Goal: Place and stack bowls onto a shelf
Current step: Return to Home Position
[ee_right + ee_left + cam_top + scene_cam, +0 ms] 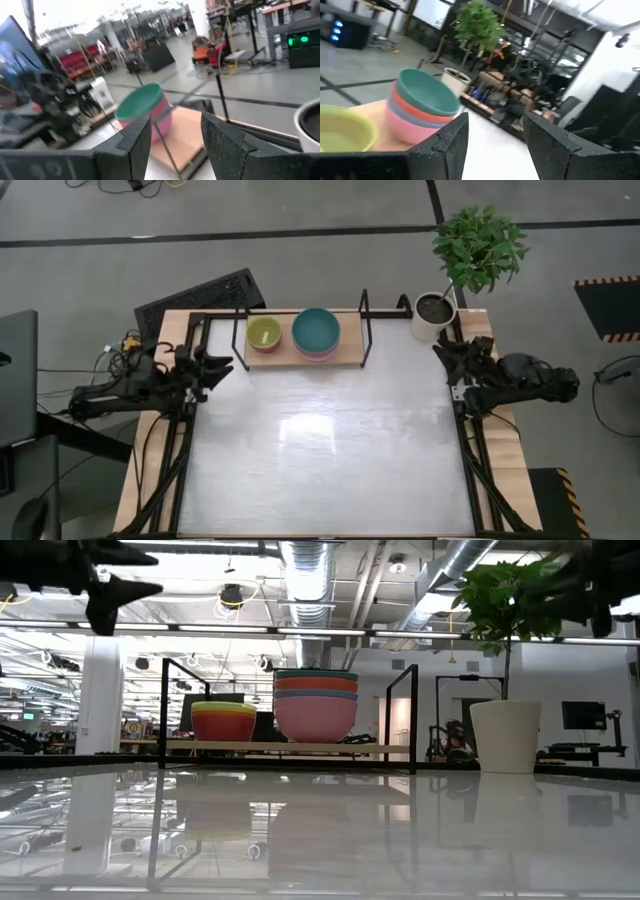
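Two stacks of bowls stand on the wooden shelf (300,352) at the table's far edge. The larger stack (315,702) has a pink bowl at the bottom, then blue, red and teal (316,330) on top. Left of it stands the smaller stack (224,720), lime-green (264,334) on top, with yellow and red below. My left gripper (222,365) is open, raised at the table's left edge, near the shelf's left end. My right gripper (441,352) is open, raised at the right edge, beside the plant pot. In the left wrist view the larger stack (420,107) shows beyond the open fingers (495,145).
A white pot (432,315) with a green plant (480,245) stands at the table's far right corner, right of the shelf. The shelf's black posts (414,715) rise at its ends. The white tabletop (320,450) stretches toward the near edge.
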